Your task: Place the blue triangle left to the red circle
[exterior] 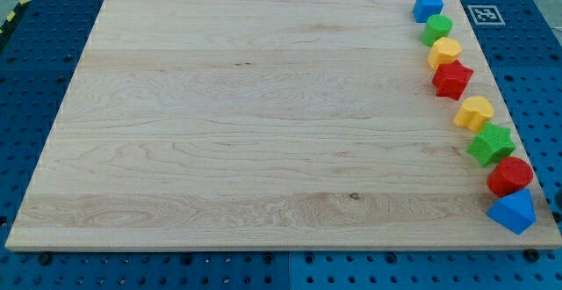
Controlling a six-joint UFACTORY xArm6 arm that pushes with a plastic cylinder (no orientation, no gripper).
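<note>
The blue triangle (513, 211) lies at the board's bottom right corner, just inside the right edge. The red circle (510, 176) sits just above it, touching or nearly touching. Both are the lowest blocks of a column along the right edge of the wooden board (246, 123). My tip does not show in the camera view; only a small dark sliver at the view's right edge (557, 200) may belong to the rod.
Above the red circle the column runs upward: a green star (490, 144), a yellow heart (475, 112), a red star (452, 79), a yellow block (444, 52), a green block (437, 30) and a blue cube (428, 6). A marker tag (486, 14) lies off the board's top right.
</note>
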